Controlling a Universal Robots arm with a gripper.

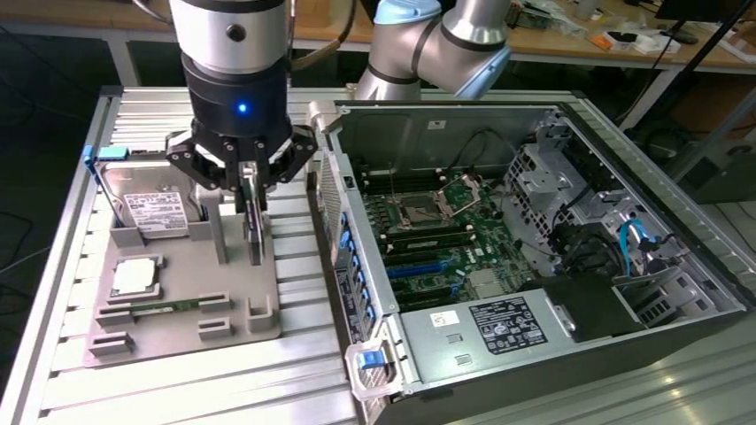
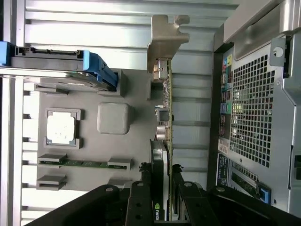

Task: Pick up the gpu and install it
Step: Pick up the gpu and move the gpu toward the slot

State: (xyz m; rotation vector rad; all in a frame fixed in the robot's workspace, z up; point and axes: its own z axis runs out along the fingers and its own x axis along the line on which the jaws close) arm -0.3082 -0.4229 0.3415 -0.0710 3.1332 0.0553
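Okay so the gripper (image 1: 250,184) has its fingers (image 2: 142,186) clamped on the gpu (image 1: 254,232), held on edge above the tray (image 1: 236,297). On it: one drive (image 1: 154,212), one cpu (image 1: 136,276), one stick (image 1: 165,307).

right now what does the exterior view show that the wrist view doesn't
Exterior view adds: the inside of the open case, with the motherboard and power supply. Wrist view adds: the case's vented rear panel face-on and the metal bracket at the gpu's end. Shared: the gripper shut on the gpu, which hangs on edge above the grey fixture, plus the processor and memory stick lying in that fixture.
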